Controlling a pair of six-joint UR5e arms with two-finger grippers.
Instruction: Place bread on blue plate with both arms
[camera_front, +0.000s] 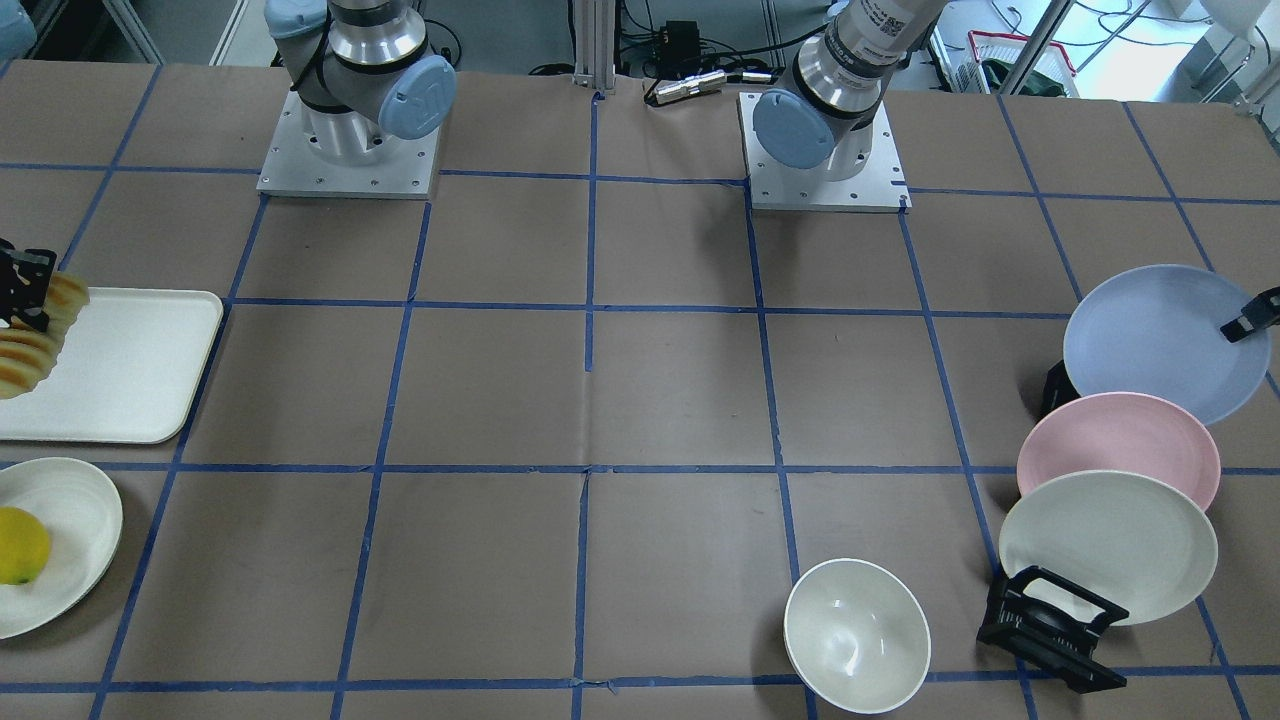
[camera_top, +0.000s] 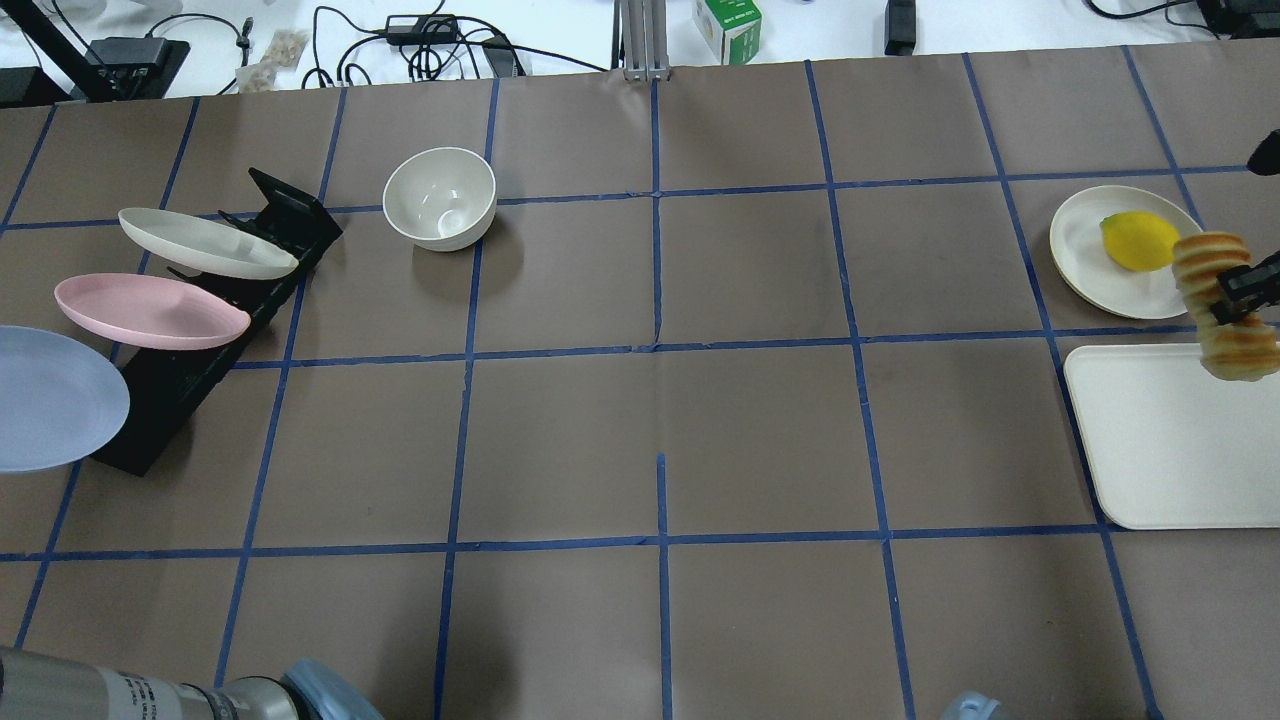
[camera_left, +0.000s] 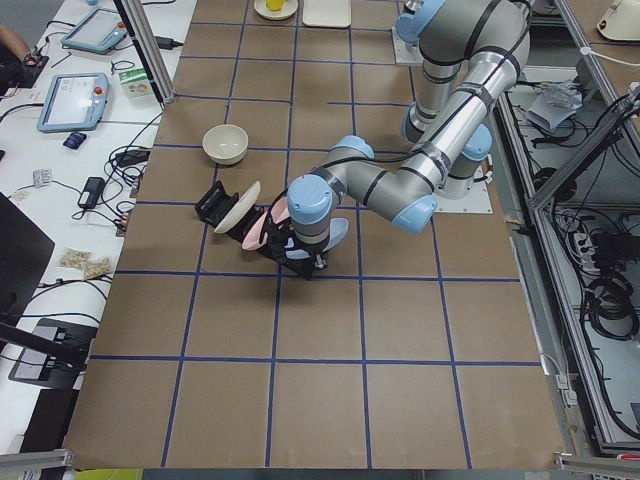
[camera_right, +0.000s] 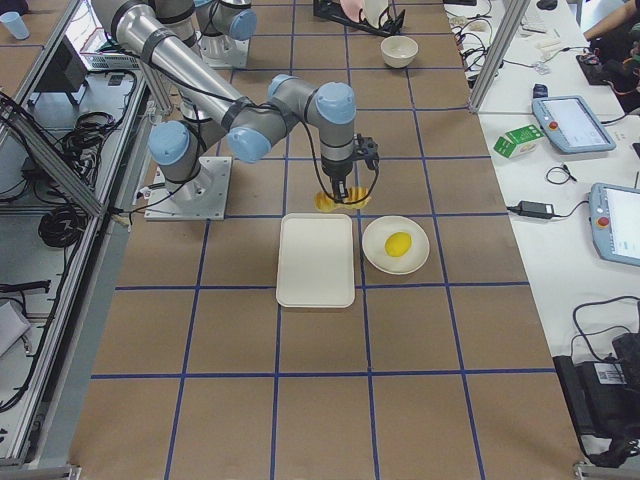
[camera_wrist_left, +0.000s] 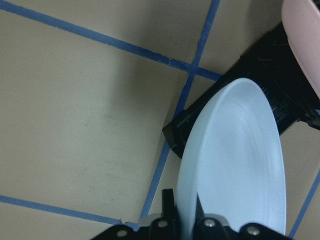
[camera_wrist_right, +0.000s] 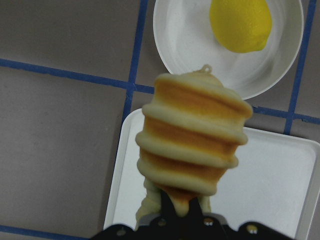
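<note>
The bread (camera_wrist_right: 195, 145), a ridged golden-orange loaf, hangs in my right gripper (camera_wrist_right: 182, 210), which is shut on it. It hovers over the far edge of the white tray (camera_top: 1160, 450); it also shows in the overhead view (camera_top: 1225, 310) and the front view (camera_front: 40, 340). The blue plate (camera_front: 1165, 340) stands tilted at the near end of the black rack (camera_top: 170, 390). My left gripper (camera_wrist_left: 185, 220) is shut on its rim, and its fingertips (camera_front: 1250, 320) show at the plate's edge. I cannot tell whether the plate still rests in the rack.
A pink plate (camera_front: 1120, 450) and a cream plate (camera_front: 1110, 545) lean in the same rack. A white bowl (camera_front: 857, 635) stands beside it. A lemon (camera_top: 1138, 240) lies on a cream plate (camera_top: 1080, 250) next to the tray.
</note>
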